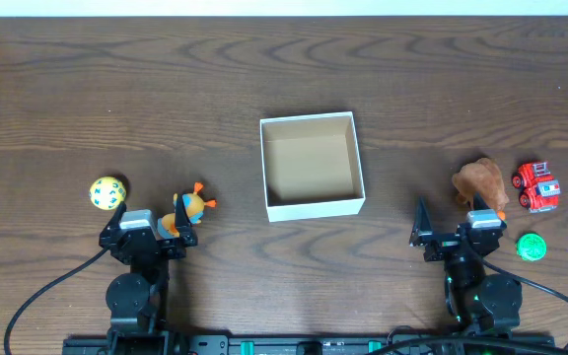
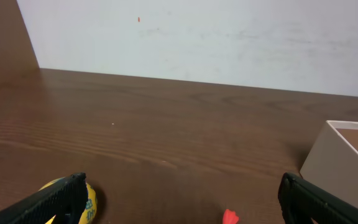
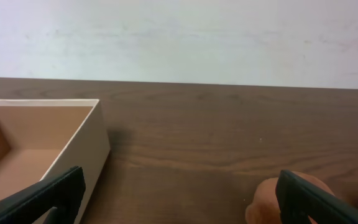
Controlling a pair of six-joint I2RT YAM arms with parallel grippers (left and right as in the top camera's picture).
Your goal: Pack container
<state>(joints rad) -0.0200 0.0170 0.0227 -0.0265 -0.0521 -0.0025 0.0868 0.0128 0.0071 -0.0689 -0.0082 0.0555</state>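
Dark wooden desk carries the white container; left gripper and right gripper both gape, holding nothing.

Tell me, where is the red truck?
Seen from overhead, the red truck sits far right, beside the brown plush toy, beyond the green round toy.

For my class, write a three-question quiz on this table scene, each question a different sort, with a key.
1. True or false: the container has nothing in it.
2. The left claw and right claw are: A both open; B both shut; C one open, one shut.
3. How many toys lie on the right claw's side of the container?
Key: 1 true; 2 A; 3 three (brown toy, red truck, green disc).
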